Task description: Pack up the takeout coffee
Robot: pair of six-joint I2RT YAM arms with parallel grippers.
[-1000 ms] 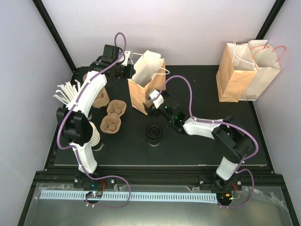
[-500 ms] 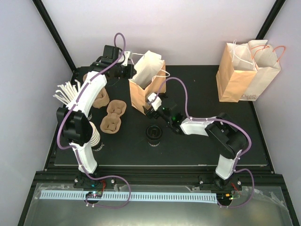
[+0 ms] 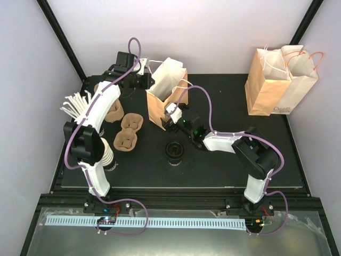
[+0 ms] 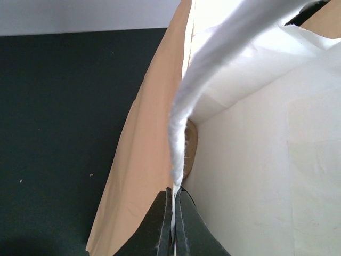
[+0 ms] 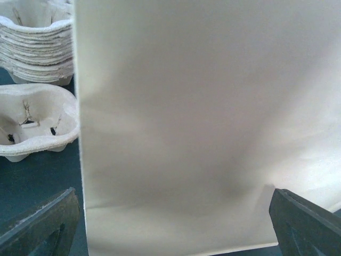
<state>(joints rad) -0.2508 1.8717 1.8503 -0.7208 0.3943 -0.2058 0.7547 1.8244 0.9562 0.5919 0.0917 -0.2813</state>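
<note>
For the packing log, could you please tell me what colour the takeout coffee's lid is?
Black; the lid shows best in the top external view.

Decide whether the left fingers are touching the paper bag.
Touching. The left wrist view shows the left fingers shut on the bag's edge, one on each side of the paper, with no gap.

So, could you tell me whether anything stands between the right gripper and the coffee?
Nothing visible does. The right gripper faces the side of the bag; the coffee stands on the table just nearer the arm bases.
</note>
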